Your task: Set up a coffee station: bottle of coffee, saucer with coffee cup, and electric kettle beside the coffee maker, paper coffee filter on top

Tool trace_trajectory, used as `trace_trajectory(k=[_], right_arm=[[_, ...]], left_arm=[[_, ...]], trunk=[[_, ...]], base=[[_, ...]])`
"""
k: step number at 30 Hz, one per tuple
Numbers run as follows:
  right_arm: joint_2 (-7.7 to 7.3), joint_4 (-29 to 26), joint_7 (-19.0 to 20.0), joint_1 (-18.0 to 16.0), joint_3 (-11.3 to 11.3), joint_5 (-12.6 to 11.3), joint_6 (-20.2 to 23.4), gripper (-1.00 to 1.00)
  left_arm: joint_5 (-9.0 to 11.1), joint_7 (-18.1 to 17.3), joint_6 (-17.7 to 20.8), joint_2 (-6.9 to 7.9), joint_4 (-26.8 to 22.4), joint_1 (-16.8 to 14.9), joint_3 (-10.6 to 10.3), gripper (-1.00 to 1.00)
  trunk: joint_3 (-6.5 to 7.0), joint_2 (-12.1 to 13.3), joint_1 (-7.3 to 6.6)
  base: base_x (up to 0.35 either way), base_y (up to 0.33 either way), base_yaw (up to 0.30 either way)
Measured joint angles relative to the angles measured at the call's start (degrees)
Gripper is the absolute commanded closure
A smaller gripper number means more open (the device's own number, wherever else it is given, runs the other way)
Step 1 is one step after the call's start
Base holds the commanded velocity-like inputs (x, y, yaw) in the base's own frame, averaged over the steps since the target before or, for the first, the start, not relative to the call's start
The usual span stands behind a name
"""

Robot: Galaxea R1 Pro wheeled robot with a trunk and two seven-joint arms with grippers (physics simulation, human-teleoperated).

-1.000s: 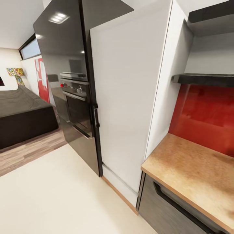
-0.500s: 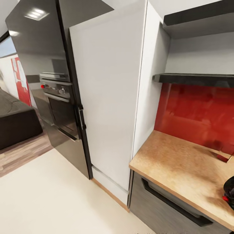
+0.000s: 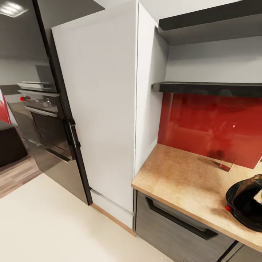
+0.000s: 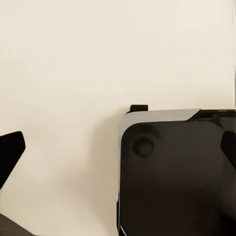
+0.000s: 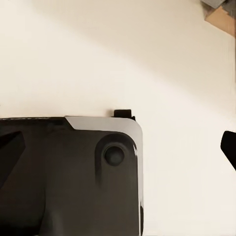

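The electric kettle (image 3: 244, 204), dark and smoky with a red button (image 3: 228, 208) near its base, stands on the kitchen countertop (image 3: 178, 178) at the head view's right edge, partly cut off. Two dark shelves (image 3: 207, 88) hang above the counter against a red backsplash. My left gripper (image 4: 118, 150) is open, its dark fingertips (image 4: 10, 153) wide apart over the cream floor and the robot's black base. My right gripper (image 5: 119, 150) is open too, one fingertip (image 5: 229, 147) at the frame's edge, with nothing between the fingers.
A tall white cabinet (image 3: 98, 109) stands left of the counter, then a black fridge with a handle (image 3: 74, 135) and a built-in oven (image 3: 40, 116). Grey drawer fronts (image 3: 174, 229) sit under the worktop. Cream floor (image 3: 51, 225) spreads in front.
The whole head view has swung to the right, so the camera moved. The kettle, a sliver at the edge half a second ago, now shows much more.
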Motion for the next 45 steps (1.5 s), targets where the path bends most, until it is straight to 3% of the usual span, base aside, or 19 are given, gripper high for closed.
trace_trajectory(k=[38, 45], right_arm=[[0.0, 0.0, 0.0, 0.0, 0.0, 0.0, 0.0, -1.0], [0.0, 0.0, 0.0, 0.0, 0.0, 0.0, 0.0, -1.0]], left_arm=[[0.1, 0.0, 0.1, 0.06, 0.0, 0.0, 0.1, -1.0], [0.2, 0.0, 0.1, 0.06, 0.0, 0.0, 0.0, -1.0]], trunk=[[0.0, 0.0, -0.01], [0.0, 0.0, 0.0]], base=[[0.108, 0.279, -0.266], [0.043, 0.07, -0.266]])
